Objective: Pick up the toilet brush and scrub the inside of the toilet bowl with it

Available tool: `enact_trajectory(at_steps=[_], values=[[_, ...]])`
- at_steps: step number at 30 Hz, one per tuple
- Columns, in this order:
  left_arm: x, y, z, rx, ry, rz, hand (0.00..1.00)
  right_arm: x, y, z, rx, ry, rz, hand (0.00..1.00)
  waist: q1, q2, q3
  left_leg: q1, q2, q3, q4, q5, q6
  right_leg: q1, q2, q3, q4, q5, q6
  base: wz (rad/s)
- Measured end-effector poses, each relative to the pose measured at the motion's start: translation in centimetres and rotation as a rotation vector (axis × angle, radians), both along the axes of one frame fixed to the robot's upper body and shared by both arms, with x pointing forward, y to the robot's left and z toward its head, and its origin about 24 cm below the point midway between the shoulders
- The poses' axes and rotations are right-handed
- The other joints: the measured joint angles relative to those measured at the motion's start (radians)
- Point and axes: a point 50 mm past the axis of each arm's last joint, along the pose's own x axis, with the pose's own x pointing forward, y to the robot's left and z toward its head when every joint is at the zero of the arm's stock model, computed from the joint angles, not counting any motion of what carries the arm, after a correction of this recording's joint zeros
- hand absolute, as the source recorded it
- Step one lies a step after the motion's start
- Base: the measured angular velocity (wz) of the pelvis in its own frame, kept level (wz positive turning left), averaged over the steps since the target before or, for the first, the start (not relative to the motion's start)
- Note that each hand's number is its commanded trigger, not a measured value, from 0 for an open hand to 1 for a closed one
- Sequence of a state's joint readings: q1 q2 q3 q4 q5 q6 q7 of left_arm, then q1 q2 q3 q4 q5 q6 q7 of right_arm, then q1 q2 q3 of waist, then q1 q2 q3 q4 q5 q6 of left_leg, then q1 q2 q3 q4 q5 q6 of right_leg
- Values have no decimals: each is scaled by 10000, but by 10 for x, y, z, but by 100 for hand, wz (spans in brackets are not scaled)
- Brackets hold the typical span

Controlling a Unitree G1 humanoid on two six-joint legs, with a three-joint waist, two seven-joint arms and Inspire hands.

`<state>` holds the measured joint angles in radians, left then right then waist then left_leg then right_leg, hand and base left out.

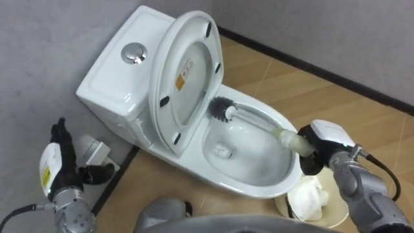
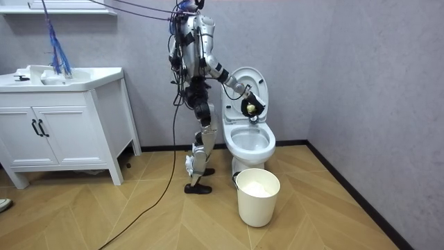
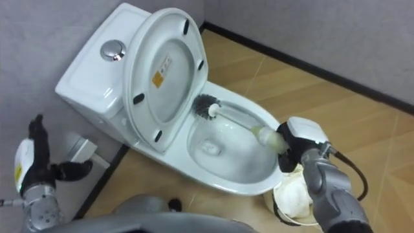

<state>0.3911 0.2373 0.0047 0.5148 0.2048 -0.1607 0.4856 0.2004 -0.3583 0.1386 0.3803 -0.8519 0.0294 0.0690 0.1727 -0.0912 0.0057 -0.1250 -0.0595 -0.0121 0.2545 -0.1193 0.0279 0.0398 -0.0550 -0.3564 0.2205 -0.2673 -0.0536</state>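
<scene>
Standing upright on the wood floor (image 2: 333, 208) just beside the toilet (image 2: 248, 142), on the room view's left of it. A white vanity cabinet (image 2: 62, 132) sits well apart, further to the room view's left. The seat (image 1: 184, 71) is raised and leans back against the cistern (image 1: 107, 74), which has a round chrome flush button (image 1: 134, 54) on top.

The right arm comes in from the right, over the front of the bowl (image 1: 259, 189). The right hand (image 1: 323, 142) is closed, its fingers curled round the pale handle end of the toilet brush (image 1: 255, 123). The brush lies at a slant across the bowl, with the handle over the front right rim. Its dark bristle head (image 1: 222, 109) is low at the rear of the bowl, just under the lower edge of the raised seat. Cannot tell whether the bristles touch the porcelain.

The left hand (image 1: 58, 165) is low at the left, beside the cistern and well apart from the brush. Its fingers are straight and point up, the thumb is out to the side, and it holds nothing.

A white waste bin (image 2: 258, 201) stands on the floor just beside the front of the bowl, below the right forearm. Crumpled white material (image 1: 307, 199) lies inside it.
</scene>
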Motion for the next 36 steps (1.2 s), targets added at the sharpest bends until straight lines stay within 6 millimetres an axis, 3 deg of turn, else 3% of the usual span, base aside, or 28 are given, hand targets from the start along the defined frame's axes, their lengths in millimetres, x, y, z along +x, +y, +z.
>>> enact_trajectory(at_steps=[6,9,12,14,18,19,23,24,28,30,32,33,36], values=[[-23,5,-15,-1014,629,1490,0,-1,-10,1,680,-177,-782,100,-96,-118,61,506,-20,84,-482,-19,22,309,3,159,-182,40,71,-6],[-28,12,-16,-1043,712,2111,0,-7,-21,-1,1229,-231,-1795,100,-192,-170,45,579,-14,125,-499,-41,49,419,50,266,-357,114,116,-7],[-39,15,-24,-999,1324,2391,0,-13,-30,-2,1715,-364,-2688,100,-385,-26,86,823,13,347,-576,-144,103,584,45,414,-371,131,144,-17],[-46,15,-29,-943,1853,2450,0,-19,-37,-6,2145,-554,-3653,100,-583,34,64,887,9,401,-614,-170,130,600,48,551,-383,138,186,-16],[-56,15,-36,-993,2536,2790,0,-43,-46,-19,2979,-794,-5742,100,-907,155,34,1159,84,930,-788,-239,181,655,51,950,-362,204,237,-33],[-59,15,-38,-1008,2706,2865,0,-52,-46,-26,3328,-737,-6495,100,-962,183,-13,1245,112,1050,-874,-250,181,691,59,1085,-357,220,246,-33],[-57,12,-44,-1192,3152,2678,0,-80,-49,-44,4097,-598,-8920,100,-1431,368,-28,1462,127,1190,-886,-331,219,804,56,1240,-357,268,289,-17],[-56,11,-45,-1181,3298,2482,0,-91,-51,-50,4155,-461,-9556,100,-1512,392,-13,1472,129,1243,-882,-379,231,799,59,1344,-351,272,297,-22],[-55,8,-47,-1104,3508,2133,0,-138,-54,-66,3714,431,-11628,100,-1711,649,-152,1555,149,1510,-902,-468,288,826,54,1625,-332,302,350,-22],[-54,8,-47,-1088,3565,1975,0,-156,-50,-71,3566,885,-12238,100,-1820,682,-145,1625,148,1570,-903,-469,295,858,47,1669,-329,314,369,-14],[-53,7,-48,-1147,3627,1848,0,-168,-46,-75,3462,1335,-12590,27,-1913,686,-141,1742,159,1667,-922,-484,311,887,51,1778,-320,316,373,-16],[-54,7,-48,-1157,3734,1708,0,-171,-45,-76,3459,1462,-12719,0,-1971,690,-130,1773,164,1707,-925,-489,316,896,57,1832,-317,325,388,-13],[-54,5,-52,-1321,4049,1617,0,-174,-42,-78,3524,1581,-12942,0,-1957,747,-88,1806,167,1748,-916,-508,347,896,67,1936,-334,361,421,-7]])
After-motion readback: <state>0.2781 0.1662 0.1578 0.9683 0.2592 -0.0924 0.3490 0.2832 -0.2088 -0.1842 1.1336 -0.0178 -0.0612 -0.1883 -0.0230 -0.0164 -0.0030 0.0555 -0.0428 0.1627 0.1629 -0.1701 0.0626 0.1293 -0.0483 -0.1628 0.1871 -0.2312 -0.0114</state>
